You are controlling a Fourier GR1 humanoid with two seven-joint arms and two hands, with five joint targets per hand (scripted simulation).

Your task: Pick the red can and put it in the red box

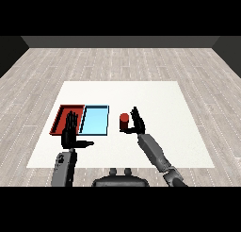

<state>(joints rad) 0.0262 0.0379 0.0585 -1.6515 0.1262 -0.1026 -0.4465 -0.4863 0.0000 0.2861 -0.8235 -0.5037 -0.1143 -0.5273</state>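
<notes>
While upright, one red can [124,122], two trays, right hand [138,124] beside it

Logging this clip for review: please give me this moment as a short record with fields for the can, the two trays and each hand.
red can: upright on the white table, right of both trays, not in either
red tray: leftmost, holds no can
light blue tray: beside the red tray, between it and the can
right hand: right beside the can, fingers straight, not curled round it
left hand: open, fingers up, in front of the red tray
task state: can not yet picked
</notes>
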